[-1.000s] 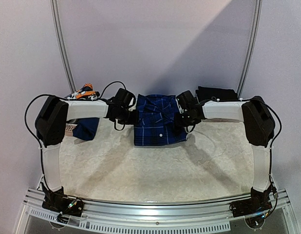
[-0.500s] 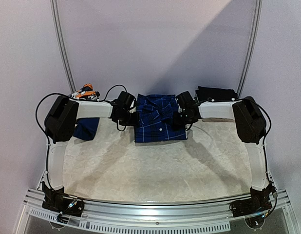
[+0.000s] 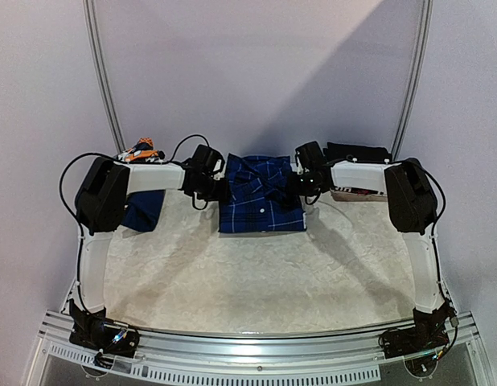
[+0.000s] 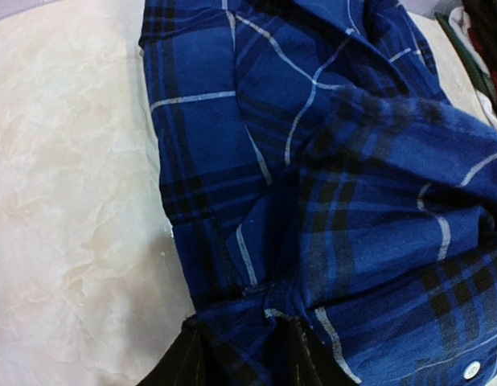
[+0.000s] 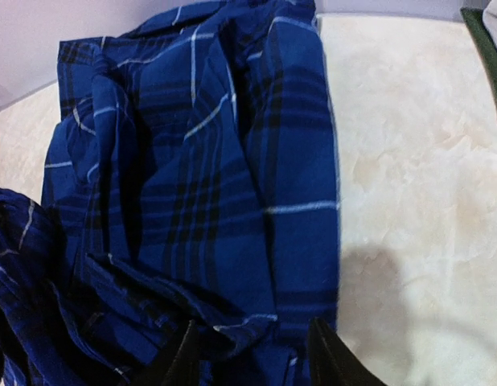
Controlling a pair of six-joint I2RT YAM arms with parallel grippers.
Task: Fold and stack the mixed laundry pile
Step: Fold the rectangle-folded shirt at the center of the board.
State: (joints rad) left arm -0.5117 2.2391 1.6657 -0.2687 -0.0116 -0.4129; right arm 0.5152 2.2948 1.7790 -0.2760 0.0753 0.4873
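1. Nudged the folded blue plaid shirt [image 3: 260, 197] back since a second ago; now at the worktop's [image 3: 256, 273] far middle.
2. Parted left claw [image 4: 248, 354] and right claw [image 5: 252, 350] (hem lying loose inside each).
3. Probably placed and let go; next garment due.

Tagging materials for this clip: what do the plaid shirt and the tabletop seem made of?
The blue plaid shirt looks like soft woven cotton or flannel, matte: it creases and bunches in soft folds and shows no shine. The tabletop looks like a cream, mottled covering, slightly wrinkled, perhaps vinyl or a sheet; the look leaves that open.
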